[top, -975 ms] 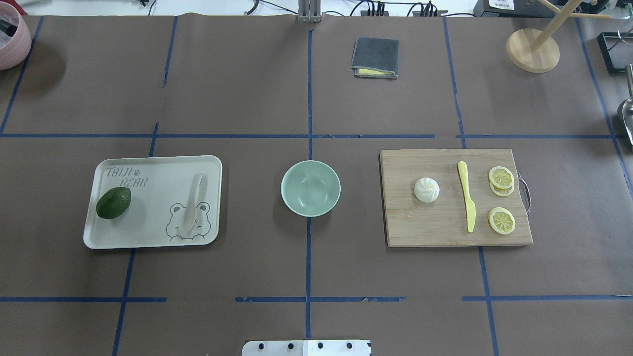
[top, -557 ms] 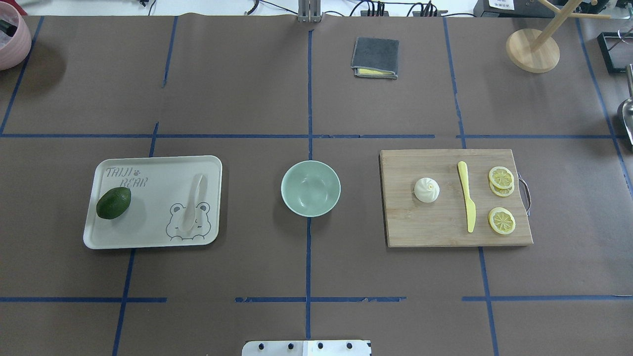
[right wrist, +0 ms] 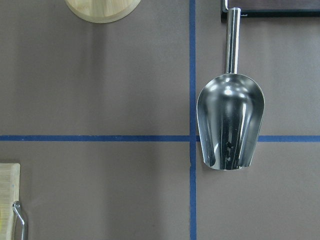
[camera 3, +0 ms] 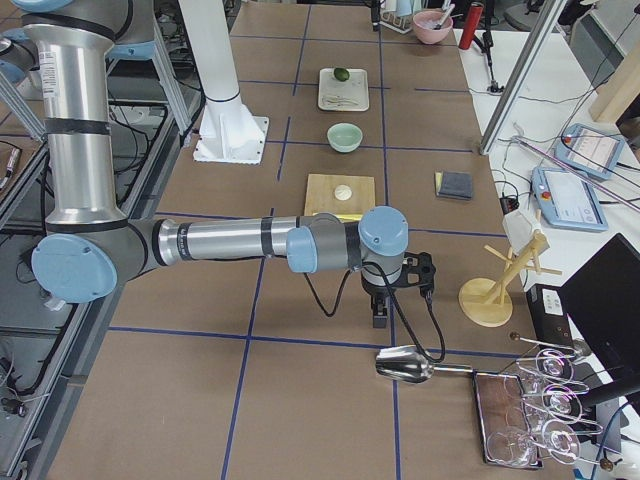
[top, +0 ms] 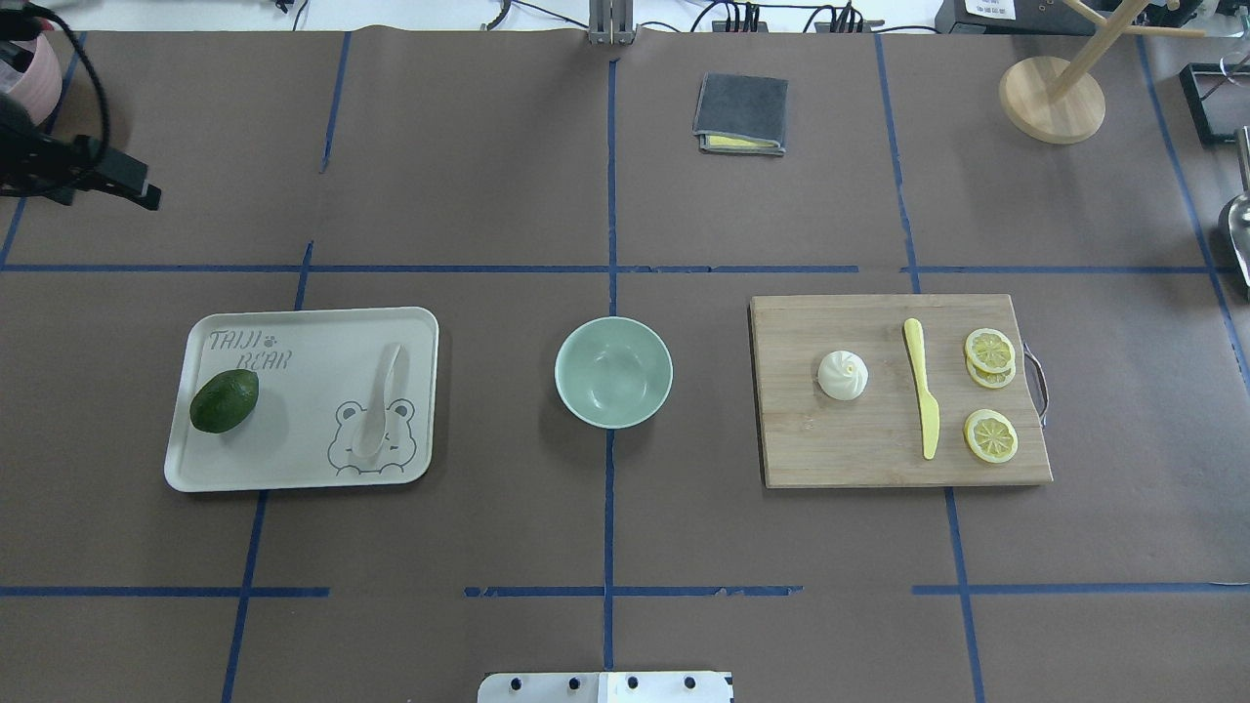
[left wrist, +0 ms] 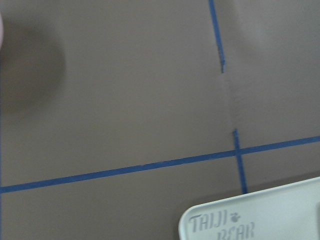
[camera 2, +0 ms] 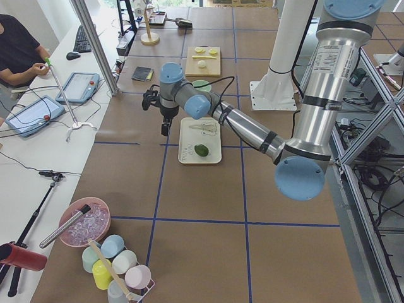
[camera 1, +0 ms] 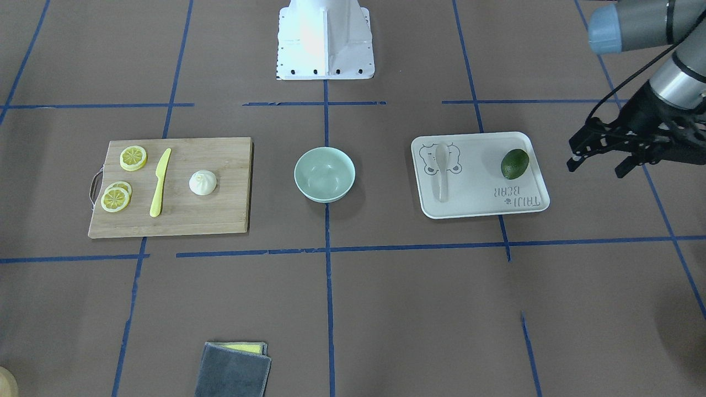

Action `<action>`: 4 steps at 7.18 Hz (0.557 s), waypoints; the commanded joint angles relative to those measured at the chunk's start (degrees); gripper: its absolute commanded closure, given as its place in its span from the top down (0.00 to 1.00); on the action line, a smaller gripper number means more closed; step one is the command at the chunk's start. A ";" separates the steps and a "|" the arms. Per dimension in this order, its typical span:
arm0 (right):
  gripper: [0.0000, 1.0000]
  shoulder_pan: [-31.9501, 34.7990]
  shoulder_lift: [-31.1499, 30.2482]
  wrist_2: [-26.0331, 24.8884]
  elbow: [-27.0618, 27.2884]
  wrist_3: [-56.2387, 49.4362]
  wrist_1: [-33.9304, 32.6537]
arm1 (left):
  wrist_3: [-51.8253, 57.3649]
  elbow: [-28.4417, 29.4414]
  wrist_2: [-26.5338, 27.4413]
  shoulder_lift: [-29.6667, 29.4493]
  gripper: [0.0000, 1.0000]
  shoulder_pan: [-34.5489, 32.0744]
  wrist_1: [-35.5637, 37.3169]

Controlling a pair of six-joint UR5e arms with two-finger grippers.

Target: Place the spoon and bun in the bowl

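The off-white spoon (top: 379, 405) lies on the white bear-print tray (top: 312, 459), scoop toward the robot. The white pleated bun (top: 842, 375) sits on the wooden cutting board (top: 859, 444). The mint-green bowl (top: 613, 371) stands empty between them. My left gripper (camera 1: 598, 164) is open and empty, hovering over bare table beyond the tray's avocado end, apart from the spoon. My right gripper (camera 3: 382, 318) shows only in the exterior right view, past the board's handle end near a metal scoop. It is open.
A green avocado (top: 224, 400) lies on the tray. A yellow plastic knife (top: 921, 386) and lemon slices (top: 990, 434) lie on the board. A folded grey cloth (top: 740, 113), a wooden stand (top: 1052, 98), a metal scoop (right wrist: 230, 120) and a pink bowl (top: 24, 78) sit at the table's far side and ends.
My left gripper has come into the overhead view at the far left corner, where it did not show before. The spoon, bun and bowl have not moved.
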 commanded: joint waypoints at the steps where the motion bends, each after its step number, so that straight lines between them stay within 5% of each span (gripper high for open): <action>1: 1.00 -0.64 0.35 0.11 0.20 0.41 0.34 | -12.11 0.50 9.18 -4.95 0.99 12.18 -0.20; 4: 1.00 -4.68 2.55 0.20 2.31 5.42 0.34 | -21.00 8.83 16.32 -8.05 0.98 21.61 -7.55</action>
